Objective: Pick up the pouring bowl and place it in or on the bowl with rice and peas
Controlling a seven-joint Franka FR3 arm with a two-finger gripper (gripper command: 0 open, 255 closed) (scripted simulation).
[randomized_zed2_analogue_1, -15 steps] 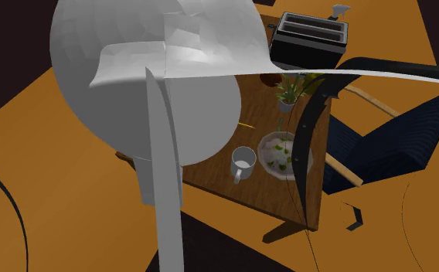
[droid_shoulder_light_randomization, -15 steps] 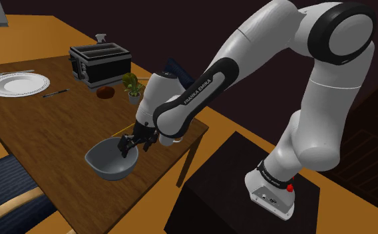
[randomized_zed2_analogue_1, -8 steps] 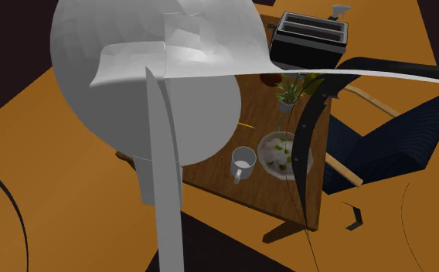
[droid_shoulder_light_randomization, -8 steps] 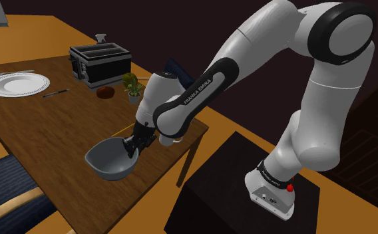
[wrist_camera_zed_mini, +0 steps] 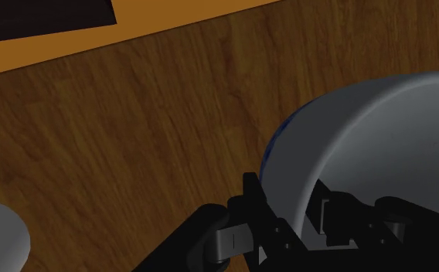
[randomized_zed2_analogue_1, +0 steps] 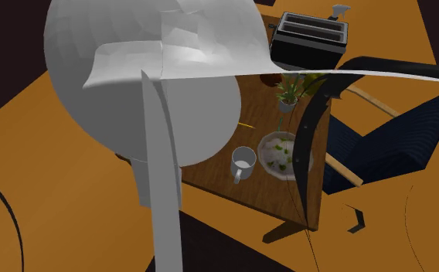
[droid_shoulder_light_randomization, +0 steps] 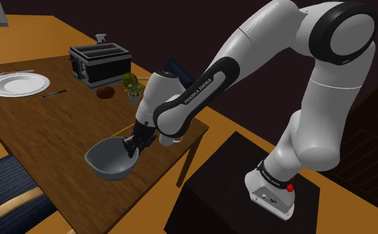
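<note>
In the shoulder view the gripper (droid_shoulder_light_randomization: 132, 145) sits at the rim of the grey pouring bowl (droid_shoulder_light_randomization: 108, 163), on the side nearest the arm. A second ago its fingers looked more spread over that rim. Now they are drawn in narrow on the bowl's wall, as they were half a second ago. The bowl has not shifted: it rests on the wooden table (droid_shoulder_light_randomization: 54, 133), close to the edge nearest the stand (droid_shoulder_light_randomization: 247, 193). Its inside shows plain grey. Farther back on the table stand a black toaster (droid_shoulder_light_randomization: 100, 63), a small potted plant (droid_shoulder_light_randomization: 133, 86) and a white plate (droid_shoulder_light_randomization: 17, 84).

In the second exterior view a large pale part of the arm (randomized_zed2_analogue_1: 148, 85) fills the foreground and has slid a little toward that view's left since the earlier frame. Past it, the bowl with rice and peas (randomized_zed2_analogue_1: 284, 153) sits on the table (randomized_zed2_analogue_1: 210, 174), holding white grains with green specks. A white mug (randomized_zed2_analogue_1: 243, 162) stands just beside it, and I cannot tell what the mug holds. The plant (randomized_zed2_analogue_1: 291, 89) and toaster (randomized_zed2_analogue_1: 312, 35) lie beyond, and a blue chair (randomized_zed2_analogue_1: 388, 147) is at that view's right.

In the wrist view the gripper (wrist_camera_zed_mini: 287, 199) clasps the pouring bowl (wrist_camera_zed_mini: 380, 131) by its wall, one finger (wrist_camera_zed_mini: 250, 202) outside and the other inside. The wood of the table (wrist_camera_zed_mini: 133, 116) shows around it.
</note>
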